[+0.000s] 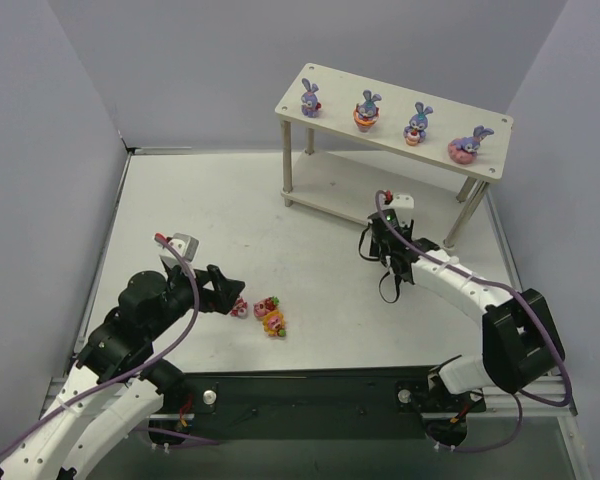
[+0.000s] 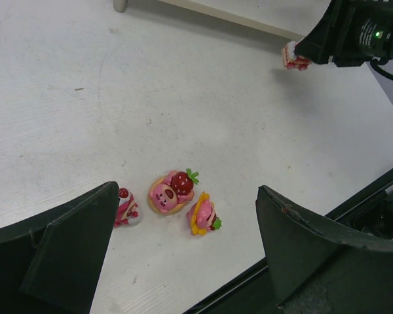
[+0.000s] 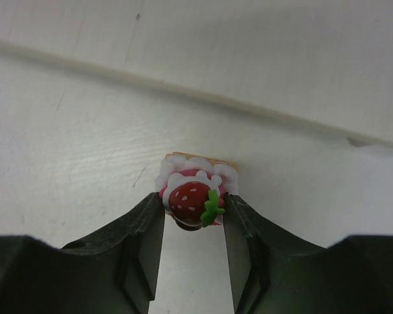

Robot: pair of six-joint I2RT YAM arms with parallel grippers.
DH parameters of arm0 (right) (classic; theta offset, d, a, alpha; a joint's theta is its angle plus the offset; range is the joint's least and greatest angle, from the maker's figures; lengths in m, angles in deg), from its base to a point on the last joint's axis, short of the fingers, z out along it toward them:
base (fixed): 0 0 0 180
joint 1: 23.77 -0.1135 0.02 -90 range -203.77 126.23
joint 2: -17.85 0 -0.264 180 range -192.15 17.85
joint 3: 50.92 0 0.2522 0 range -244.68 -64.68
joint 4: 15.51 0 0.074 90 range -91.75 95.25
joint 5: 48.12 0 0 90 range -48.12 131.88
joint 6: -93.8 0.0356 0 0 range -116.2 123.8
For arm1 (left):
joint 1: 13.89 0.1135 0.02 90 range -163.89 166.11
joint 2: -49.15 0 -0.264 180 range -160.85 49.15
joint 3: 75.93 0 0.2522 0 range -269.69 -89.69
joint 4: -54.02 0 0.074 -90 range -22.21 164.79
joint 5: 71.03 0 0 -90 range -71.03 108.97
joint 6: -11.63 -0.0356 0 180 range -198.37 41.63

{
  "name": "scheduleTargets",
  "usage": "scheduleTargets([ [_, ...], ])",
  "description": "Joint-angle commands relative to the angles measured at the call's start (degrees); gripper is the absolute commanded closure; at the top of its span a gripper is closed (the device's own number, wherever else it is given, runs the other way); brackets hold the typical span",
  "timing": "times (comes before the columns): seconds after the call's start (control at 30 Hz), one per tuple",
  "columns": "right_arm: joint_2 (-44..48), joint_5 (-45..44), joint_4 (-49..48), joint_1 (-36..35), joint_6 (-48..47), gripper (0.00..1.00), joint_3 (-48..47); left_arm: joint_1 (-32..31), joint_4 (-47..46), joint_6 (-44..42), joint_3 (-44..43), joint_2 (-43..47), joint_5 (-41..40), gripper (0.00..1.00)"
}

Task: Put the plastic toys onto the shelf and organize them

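Four purple bunny toys [image 1: 367, 110] stand in a row on the top board of the pale wooden shelf [image 1: 380, 131]. My right gripper [image 3: 193, 204] is shut on a strawberry cake toy [image 3: 190, 188], held just in front of the shelf's lower board [image 1: 345, 205]; the same held toy [image 2: 295, 57] shows in the left wrist view. Three more toys lie together on the table: a pink one with a cherry [image 2: 126, 208], a round pink bear with a strawberry [image 2: 170, 193] and an orange-rimmed pink one [image 2: 203, 214]. My left gripper [image 2: 187, 196] hangs open above them, touching none.
The black base rail [image 1: 310, 395] runs along the table's near edge, close in front of the three loose toys. Grey walls close in the left, the back and the right. The shelf's thin legs [image 1: 288, 165] stand at its corners.
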Motion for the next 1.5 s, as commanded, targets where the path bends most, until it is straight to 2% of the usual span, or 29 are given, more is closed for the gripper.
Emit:
scheduleTargets([
  [0.0,2.0,-5.6,0.7,4.7,-0.4,1.0,-4.1,-0.3,-1.4,0.0,0.5,0.5,0.7,0.05],
  [0.3,1.1,-7.3,-5.2,9.4,-2.5,1.0,-4.0,-0.3,-1.8,0.0,0.7,-0.2,2.3,0.05],
  [1.1,-2.9,-0.6,-10.7,15.8,-6.0,0.98,-4.7,-0.3,-2.3,0.4,0.9,-1.2,2.2,0.05],
  [1.3,-3.6,-0.4,-10.8,17.0,-6.2,0.87,-4.8,-0.4,-2.2,0.4,0.9,-1.3,2.2,0.05],
  [1.33,-3.9,-0.3,-10.8,17.1,-6.2,0.8,-4.7,-0.3,-2.2,0.4,0.9,-1.3,2.2,0.05],
  [1.47,-3.8,-0.4,-11.2,17.5,-6.5,0.67,-4.1,-0.3,-2.2,0.4,0.9,-1.2,2.1,0.05],
])
